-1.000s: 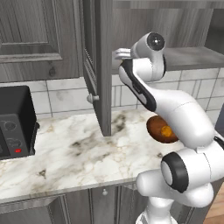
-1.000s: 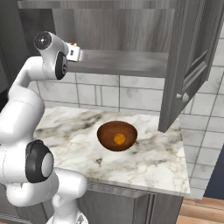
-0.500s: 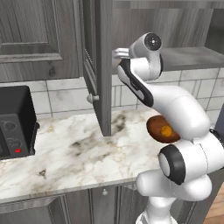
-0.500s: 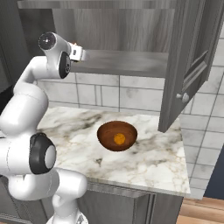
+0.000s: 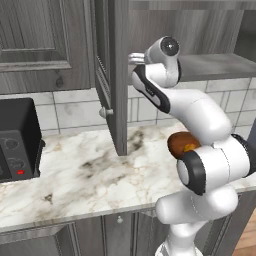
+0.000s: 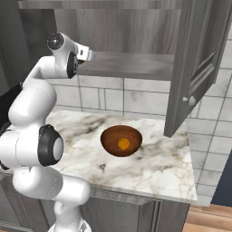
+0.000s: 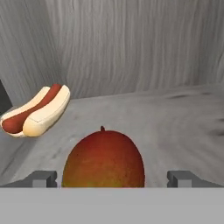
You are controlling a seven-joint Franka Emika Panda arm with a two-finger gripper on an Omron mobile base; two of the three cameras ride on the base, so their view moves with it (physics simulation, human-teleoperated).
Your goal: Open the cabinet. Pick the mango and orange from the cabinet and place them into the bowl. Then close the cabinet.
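Red-orange mango [image 7: 103, 158] seen on cabinet [image 6: 136, 63] shelf, dead ahead of gripper [image 7: 112, 178], centred between spread fingertips [image 7: 41, 178], no contact evident. Orange [image 6: 123, 144] already in bowl [image 6: 108, 140]. Straight advance judged sufficient.

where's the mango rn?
In the hand view, the mango sits on the cabinet shelf, between the open gripper's fingertips, with a hot dog upper-left.
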